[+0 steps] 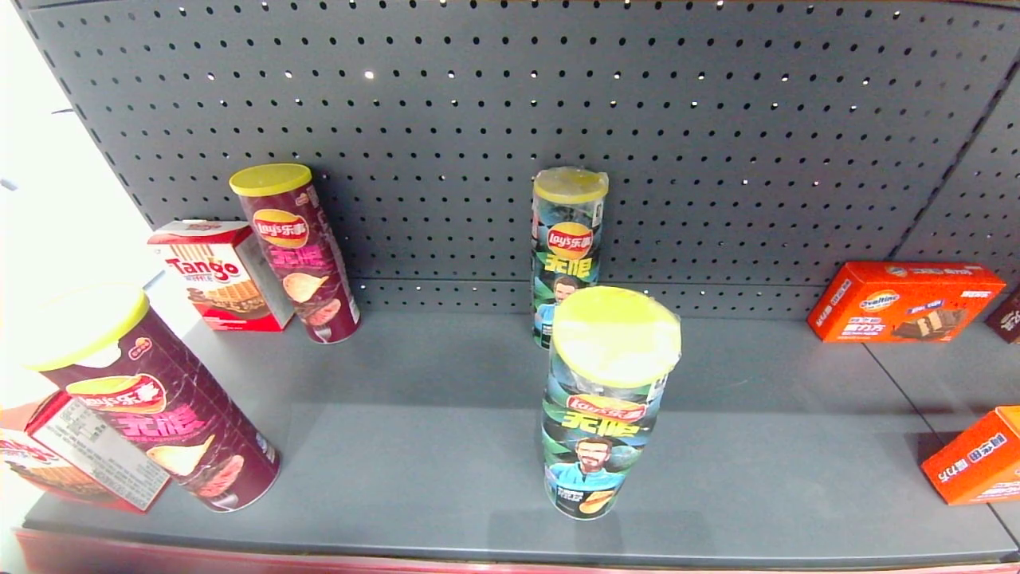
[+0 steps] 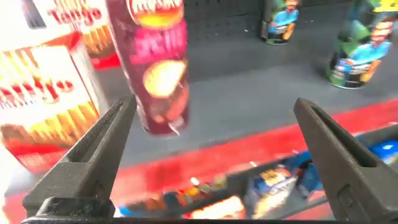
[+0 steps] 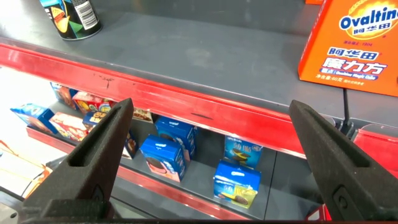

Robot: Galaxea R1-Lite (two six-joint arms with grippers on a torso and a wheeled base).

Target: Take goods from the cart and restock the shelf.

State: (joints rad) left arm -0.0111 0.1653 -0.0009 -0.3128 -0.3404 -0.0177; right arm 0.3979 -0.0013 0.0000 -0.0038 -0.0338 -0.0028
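Head view takes in the whole shelf (image 1: pixel 446 446). A front green can (image 1: pixel 610 399) stands upright near the front edge at mid-width, and a rear green can (image 1: pixel 568 247) stands behind it against the pegboard (image 1: pixel 510 104). A rear maroon can (image 1: pixel 296 251) stands by the back edge toward the left, with a wafer box (image 1: pixel 219 275) just beside it. A front maroon can (image 1: pixel 159 406) and a second wafer box (image 1: pixel 72 462) sit at the front left corner. An orange box (image 1: pixel 904 303) lies at the back right, and a second orange box (image 1: pixel 976 454) lies by the front right edge.

Left wrist view adds what lies under the shelf's red lip (image 2: pixel 249 155) (a blur of packets on the tier below). My left pincer (image 2: pixel 216 106) hangs just outside the front edge, spread wide and holding nothing, facing the front maroon can.

Right wrist view has my right pincer (image 3: pixel 211 107) out before the front edge toward the right end, likewise spread and empty, with blue boxes (image 3: pixel 168 155) on the tier beneath the lip.
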